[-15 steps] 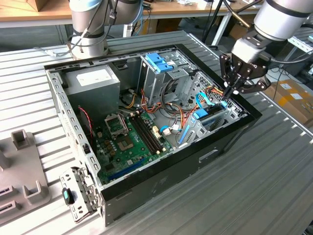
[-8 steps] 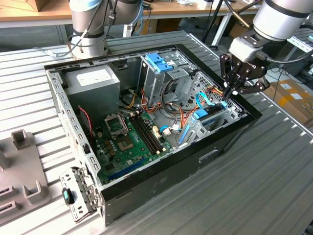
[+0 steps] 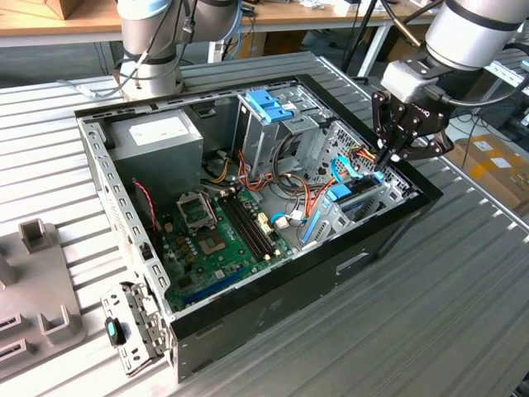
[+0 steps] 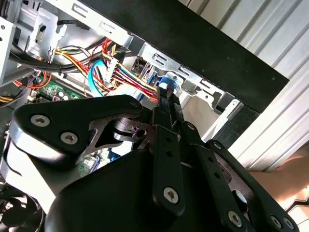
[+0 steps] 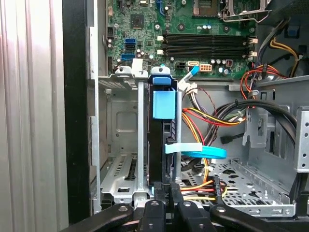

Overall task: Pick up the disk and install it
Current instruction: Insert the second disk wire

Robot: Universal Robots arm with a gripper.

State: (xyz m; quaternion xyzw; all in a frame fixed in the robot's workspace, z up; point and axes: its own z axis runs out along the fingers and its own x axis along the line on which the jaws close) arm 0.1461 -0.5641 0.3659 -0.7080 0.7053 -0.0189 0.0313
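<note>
I had the gripper (image 3: pixel 385 157) closed at the blue end of the disk's caddy, which stood on edge directly beneath it in the drive bay (image 5: pixel 123 159) at the case's (image 3: pixel 273 306) right end in the exterior view, long axis lying level along the bay.

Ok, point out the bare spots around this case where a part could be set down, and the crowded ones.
Bare: the ribbed table on the exterior view's right of the case, and the strip beyond the power supply. Crowded: the drive bay by the gripper, with the disk seated on edge among cables; and the grey fixture off the motherboard side.
</note>
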